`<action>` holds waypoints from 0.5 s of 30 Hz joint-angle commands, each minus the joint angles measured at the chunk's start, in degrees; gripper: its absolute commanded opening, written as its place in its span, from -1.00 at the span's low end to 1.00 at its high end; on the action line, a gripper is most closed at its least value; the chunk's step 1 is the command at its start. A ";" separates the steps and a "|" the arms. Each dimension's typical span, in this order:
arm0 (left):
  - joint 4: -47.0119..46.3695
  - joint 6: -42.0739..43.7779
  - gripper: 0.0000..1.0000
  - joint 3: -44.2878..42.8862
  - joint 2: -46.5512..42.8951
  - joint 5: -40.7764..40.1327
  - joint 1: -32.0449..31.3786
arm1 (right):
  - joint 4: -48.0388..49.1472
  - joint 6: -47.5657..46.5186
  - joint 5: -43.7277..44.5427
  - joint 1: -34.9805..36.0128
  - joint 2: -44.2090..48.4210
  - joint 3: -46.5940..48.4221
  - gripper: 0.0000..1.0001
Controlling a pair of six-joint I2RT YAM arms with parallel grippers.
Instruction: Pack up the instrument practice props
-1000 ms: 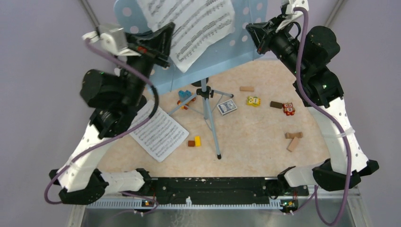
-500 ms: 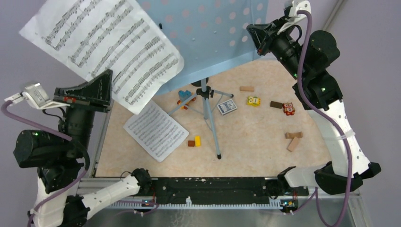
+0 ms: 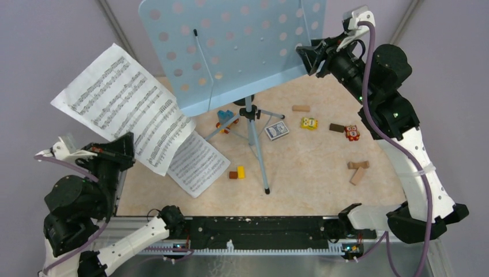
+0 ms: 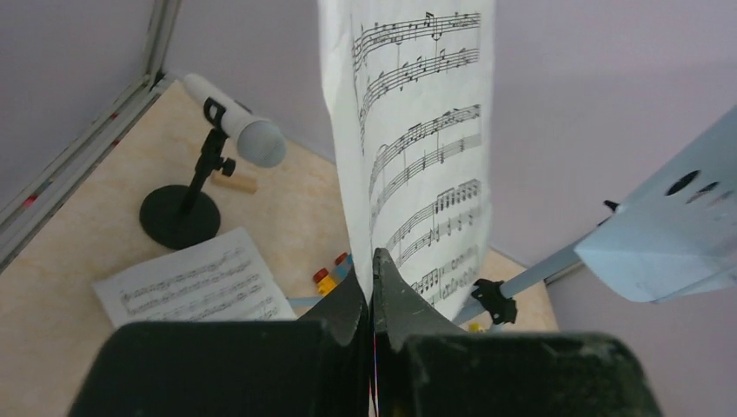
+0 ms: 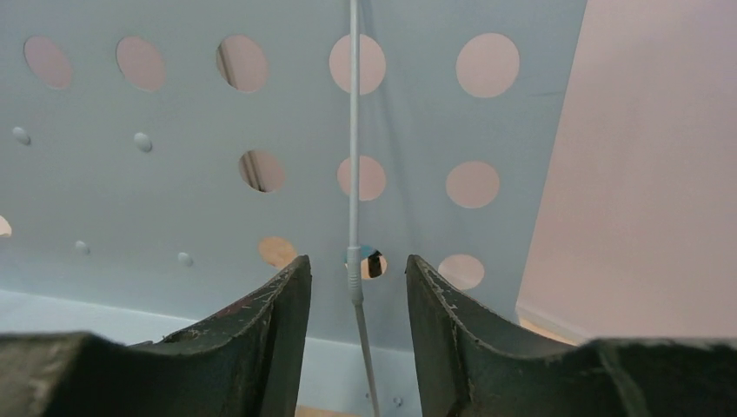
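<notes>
The light-blue perforated music rack [image 3: 236, 46] stands on its tripod legs [image 3: 254, 135] at the back of the table. My left gripper [image 3: 124, 151] is shut on the near edge of a white sheet-music page [image 3: 124, 107], which hangs in the air over the table's left edge. The left wrist view shows that page [image 4: 426, 130] rising from the pinched fingertips [image 4: 372, 265]. Another page [image 3: 193, 164] lies flat on the table. A white microphone [image 4: 239, 130] sits in a black round-based holder [image 4: 180, 215]. My right gripper [image 3: 304, 55] is open at the rack's right edge, with the rack's thin wire [image 5: 353, 130] between its jaws, untouched.
Wooden blocks [image 3: 357, 170] lie at the right. A card deck [image 3: 277, 131], a blue-and-orange toy car [image 3: 226, 120] and small coloured toys [image 3: 309, 123] are scattered around the tripod. A metal frame rail [image 4: 78, 161] borders the table's left side.
My left arm has swung left and down, carrying the page off the rack to beyond the table's left edge. My right gripper's jaws have opened at the rack's edge.
</notes>
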State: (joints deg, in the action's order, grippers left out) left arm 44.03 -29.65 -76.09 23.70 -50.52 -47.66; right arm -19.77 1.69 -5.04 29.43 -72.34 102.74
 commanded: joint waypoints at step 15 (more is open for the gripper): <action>-10.26 -15.53 -1.00 33.51 9.31 6.54 0.55 | -4.14 1.31 -0.01 -0.34 17.04 -17.53 -0.01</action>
State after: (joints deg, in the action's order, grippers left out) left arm 45.65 -45.43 -45.08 30.39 -47.24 -47.72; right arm -22.37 2.24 -4.45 29.43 -57.67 87.33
